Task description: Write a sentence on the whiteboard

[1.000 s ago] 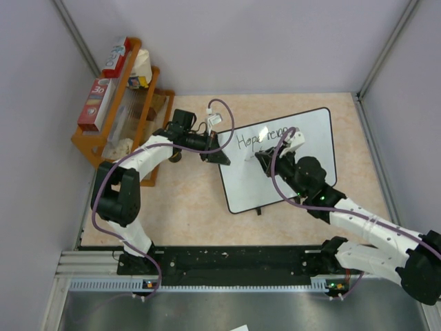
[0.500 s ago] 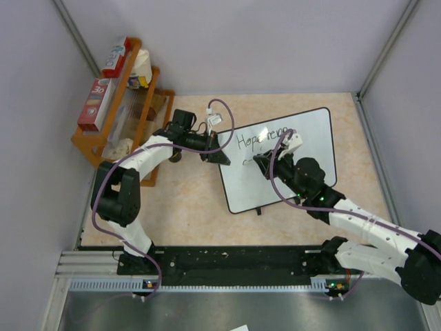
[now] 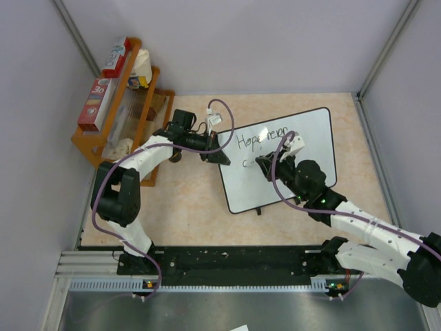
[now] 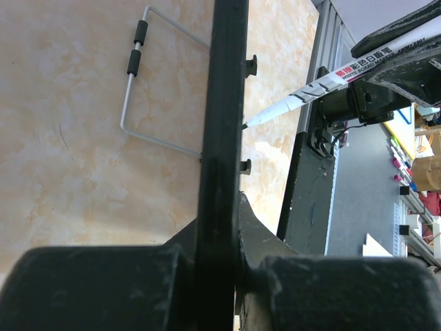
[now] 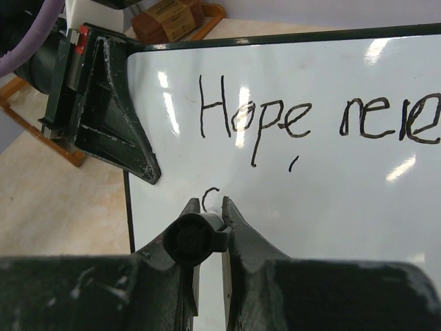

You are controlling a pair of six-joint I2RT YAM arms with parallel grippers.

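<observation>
The whiteboard stands tilted on the table, its black rim edge-on in the left wrist view. My left gripper is shut on the board's left edge. The sentence reads "Hope" and a further word, on the top line. Below "Hope" is a short comma-like stroke, and lower still a small curved stroke. My right gripper is shut on a white marker, seen end-on. The marker has its tip against the board, right at that curved stroke.
A wooden rack holding boxes and packets stands at the back left, next to the left arm's elbow. The board's wire stand rests on the beige tabletop behind it. Grey walls close in the table on three sides.
My right gripper has shifted slightly with the marker on the board, under "Hope". The left gripper and the board have not moved.
</observation>
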